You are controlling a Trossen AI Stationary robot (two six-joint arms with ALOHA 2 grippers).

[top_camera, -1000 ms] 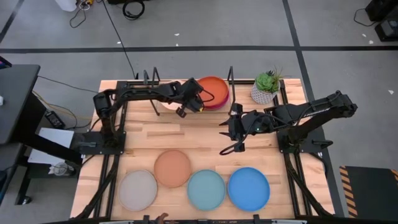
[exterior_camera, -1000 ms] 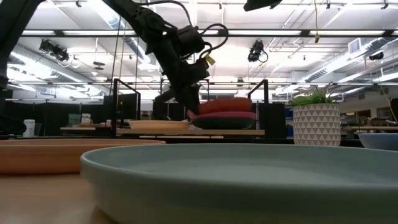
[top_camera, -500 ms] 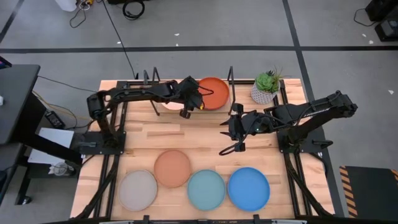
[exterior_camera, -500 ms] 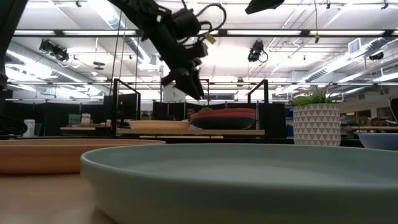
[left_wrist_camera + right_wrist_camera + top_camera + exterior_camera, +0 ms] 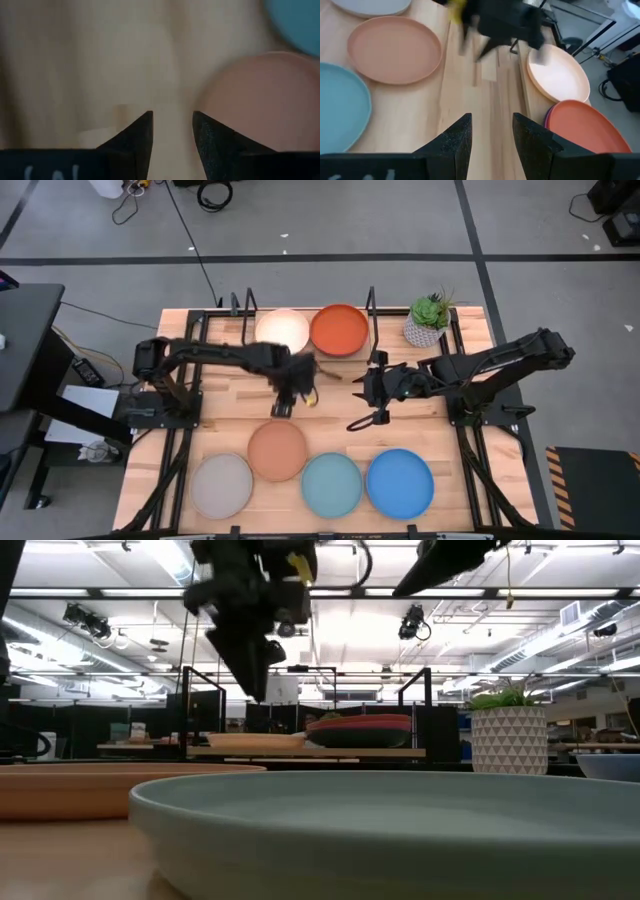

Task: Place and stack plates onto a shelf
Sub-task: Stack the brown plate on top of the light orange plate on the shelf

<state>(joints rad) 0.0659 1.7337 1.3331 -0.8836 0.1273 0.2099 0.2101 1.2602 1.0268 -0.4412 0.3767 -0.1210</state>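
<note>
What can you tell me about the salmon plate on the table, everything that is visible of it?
The salmon plate is round and shallow, with a low raised rim and a matte, plastic-looking surface. It lies flat and empty on the wooden table, in the front row, set slightly behind the grey plate and the light turquoise plate; whether their rims touch cannot be told. Nothing holds it. The left gripper hangs just behind it, fingers open and empty.

Matt plates (image 5: 277, 451) lie on pale wood tabletop (image 5: 330, 400).
</note>
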